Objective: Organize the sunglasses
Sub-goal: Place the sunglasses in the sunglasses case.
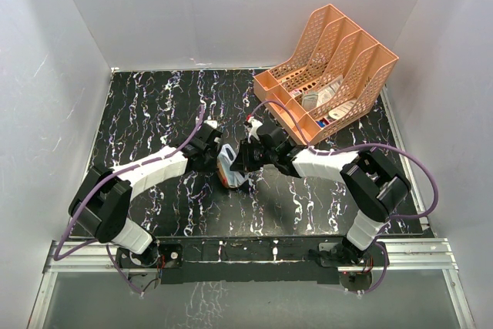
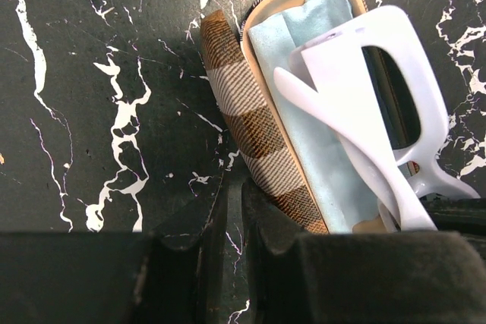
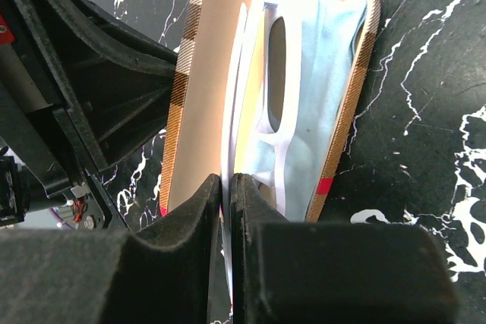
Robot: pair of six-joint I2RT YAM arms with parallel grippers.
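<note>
**Case and contents.** A brown plaid case (image 2: 243,111) lies open on the table (image 2: 91,73) between the two arms, with its lid swung to one side. A light blue cloth (image 2: 304,142) lines the tray, evidently as padding for the lenses. The white-framed sunglasses (image 2: 345,89) sit on that cloth inside the tray. They are tilted, with one side raised off the cloth rather than lying flat.

**Right pincer (image 3: 225,187).** It is closed to a slit on a thin white strip, which I take to be one temple arm of the sunglasses. That hold accounts for the tilt. In my judgement the pair is being seated in the case and has not been let go.

**Left pincer (image 2: 231,195).** It is drawn nearly closed, and only table shows in the gap. It stands just beside the lid end of the case, probably to steady the case against sliding while the other arm works. Whether it actually touches the lid I cannot tell.

**Not made out.**
- From overhead, both wrists cover part of the case, so only part of it shows.
- The near end of the tray and the tip of the gripped temple arm are hidden behind the pincer bodies.
- Whether the second temple arm is folded is unclear.
- The orange file rack (image 1: 331,67) at the far right of the table holds several items too small to identify.
</note>
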